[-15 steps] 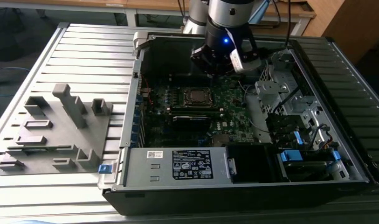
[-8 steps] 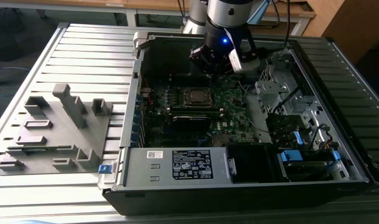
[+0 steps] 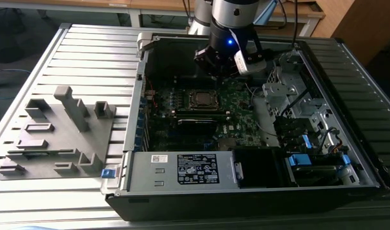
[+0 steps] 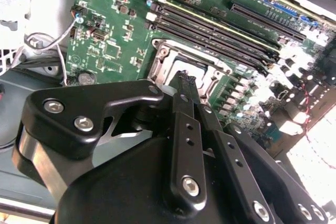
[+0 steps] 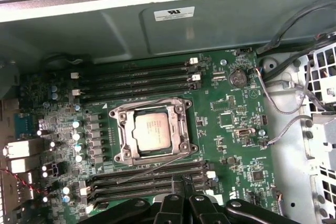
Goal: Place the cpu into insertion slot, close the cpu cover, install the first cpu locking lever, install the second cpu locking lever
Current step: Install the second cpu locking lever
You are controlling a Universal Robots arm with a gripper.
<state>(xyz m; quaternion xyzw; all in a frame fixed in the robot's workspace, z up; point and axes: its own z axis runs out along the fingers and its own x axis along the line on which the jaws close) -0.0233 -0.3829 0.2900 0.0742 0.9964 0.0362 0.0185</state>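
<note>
Tool (image 4: 184,80) fingers pressed together, empty, above the cpu (image 5: 152,131) under its cpu cover (image 5: 124,145).

One cpu (image 5: 152,131) sits under one cpu cover (image 5: 153,132) on one green motherboard (image 5: 231,124). Memory slots: four at the socket's 12 o'clock (image 5: 142,80), four at its 6 o'clock (image 5: 152,179). One coin battery (image 5: 238,78).
</note>
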